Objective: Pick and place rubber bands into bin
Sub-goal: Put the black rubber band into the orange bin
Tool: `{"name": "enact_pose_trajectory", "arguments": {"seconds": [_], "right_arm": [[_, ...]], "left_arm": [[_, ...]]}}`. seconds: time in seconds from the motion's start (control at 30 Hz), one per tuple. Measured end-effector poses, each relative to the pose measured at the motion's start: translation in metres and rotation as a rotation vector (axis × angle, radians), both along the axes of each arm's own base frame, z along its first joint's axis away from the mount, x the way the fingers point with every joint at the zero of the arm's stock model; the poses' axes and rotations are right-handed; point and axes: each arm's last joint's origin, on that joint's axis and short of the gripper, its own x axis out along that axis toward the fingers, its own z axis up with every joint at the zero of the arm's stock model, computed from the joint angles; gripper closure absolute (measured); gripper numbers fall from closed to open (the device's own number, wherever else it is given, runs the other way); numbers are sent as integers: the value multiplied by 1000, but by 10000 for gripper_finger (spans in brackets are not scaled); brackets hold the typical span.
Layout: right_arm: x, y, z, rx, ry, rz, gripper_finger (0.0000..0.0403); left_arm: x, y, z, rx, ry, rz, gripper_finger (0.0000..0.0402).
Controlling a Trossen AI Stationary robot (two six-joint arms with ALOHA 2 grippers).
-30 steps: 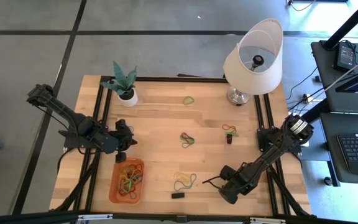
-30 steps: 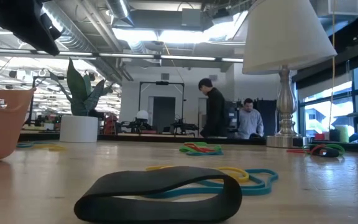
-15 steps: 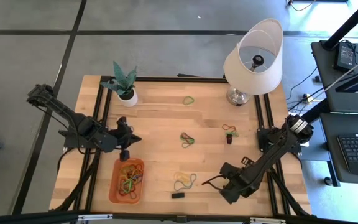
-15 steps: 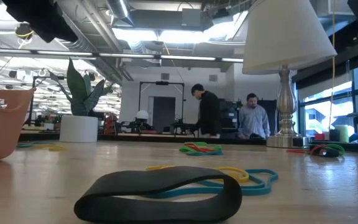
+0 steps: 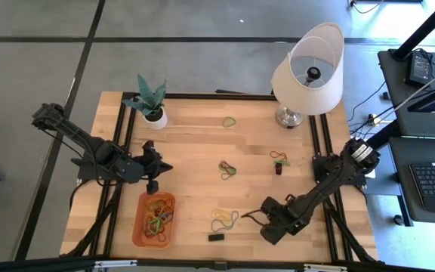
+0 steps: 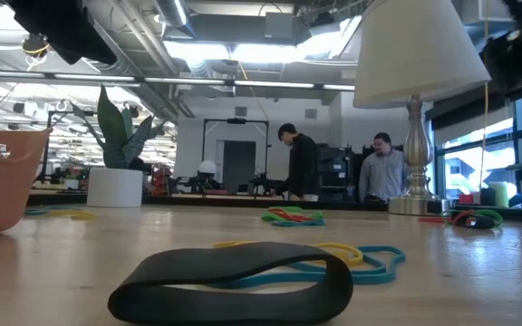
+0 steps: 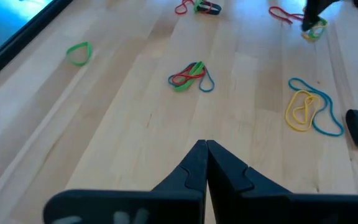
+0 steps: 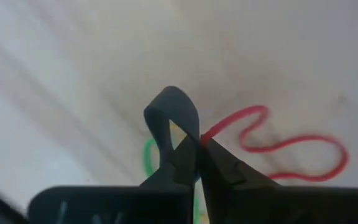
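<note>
The light wooden surface (image 5: 202,162) with black rail edging stands on a grey floor, with a white-shaded metal lamp (image 5: 306,69) at 1 o'clock and a white pot holding a green plant (image 5: 152,100) at 11 o'clock. The shallow orange rectangular plastic bin (image 5: 142,230) sits at 7 o'clock and already contains a tangle of thin coloured elastic rubber bands (image 5: 157,219). The left gripper (image 5: 152,187) hangs high over the table, beyond the bin's far edge, its jaws pressed together and holding nothing. The right gripper (image 8: 199,138), low over the surface at 5 o'clock, has its jaws nearly closed on a red band (image 8: 278,146), with a dark loop (image 8: 173,115) and a green one caught alongside. Judged from this layout, the task is partly complete. Remaining on the surface: a yellow-and-blue pair (image 5: 223,219) at 6 o'clock, a red-green cluster (image 5: 227,169) at centre, another cluster (image 5: 280,159) at 3 o'clock, and a single green loop (image 5: 229,122) at 12 o'clock. A wide black rubber band (image 5: 216,237) lies near the front edge.
</note>
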Motion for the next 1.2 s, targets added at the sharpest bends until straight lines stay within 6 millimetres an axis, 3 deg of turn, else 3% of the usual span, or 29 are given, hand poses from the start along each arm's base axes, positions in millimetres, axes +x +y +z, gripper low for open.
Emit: {"name": "enact_pose_trajectory", "arguments": {"seconds": [0.43,0.63,0.83,1.2], "right_arm": [[14,-22,0,-51,5,-45,295],[22,-25,0,-41,-38,64,272],[25,-30,0,-52,-32,167,276],[26,-37,-1,-40,14,248,325]], "left_arm": [[0,0,0,-10,-1,7,398],[0,0,0,-28,-5,19,398],[0,0,0,-29,-5,20,398],[0,0,0,-50,-10,34,398]]}}
